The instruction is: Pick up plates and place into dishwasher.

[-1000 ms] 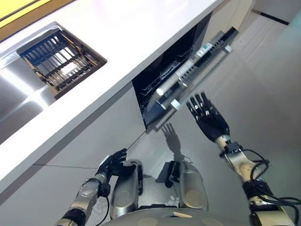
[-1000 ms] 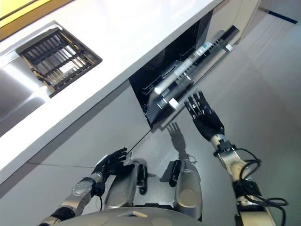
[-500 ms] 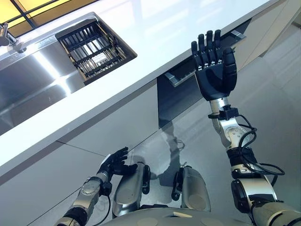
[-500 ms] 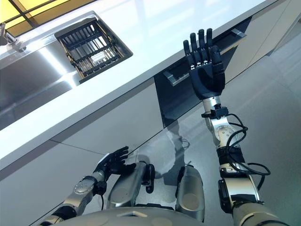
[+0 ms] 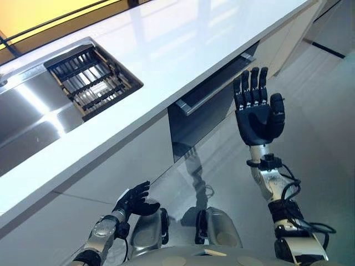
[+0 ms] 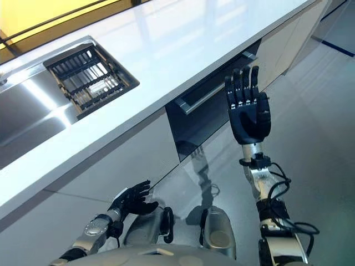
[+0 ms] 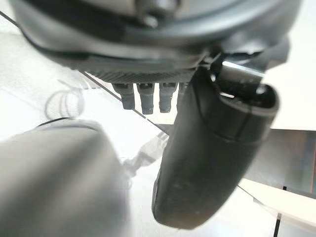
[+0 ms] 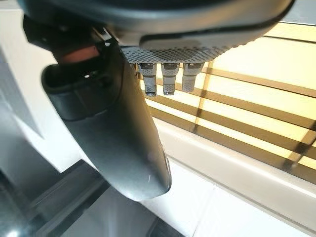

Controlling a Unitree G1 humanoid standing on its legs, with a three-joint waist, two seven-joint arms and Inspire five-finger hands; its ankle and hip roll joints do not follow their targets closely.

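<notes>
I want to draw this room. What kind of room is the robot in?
Most likely a kitchen. There is a long white countertop with a steel sink set into it, a dark rack sitting in the sink, and a dishwasher built in under the counter.

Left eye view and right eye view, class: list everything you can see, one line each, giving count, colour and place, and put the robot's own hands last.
Countertop: one, white, running across the scene above the cabinets.
Sink: one, shiny steel, set into the countertop at its left end.
Rack: one, dark, with slats, sitting in the sink's right part.
Dishwasher door: one, dark and glossy, under the countertop, looks closed.
Door handle: one, silver bar, along the dishwasher door's top edge.
Cabinet fronts: several, pale grey, either side of the dishwasher.
Floor: one, glossy grey, to the right.
Left hand: one, dark, low by the cabinet front, fingers relaxed, empty.
Right hand: one, dark, raised before the dishwasher door, fingers straight, empty.
</notes>
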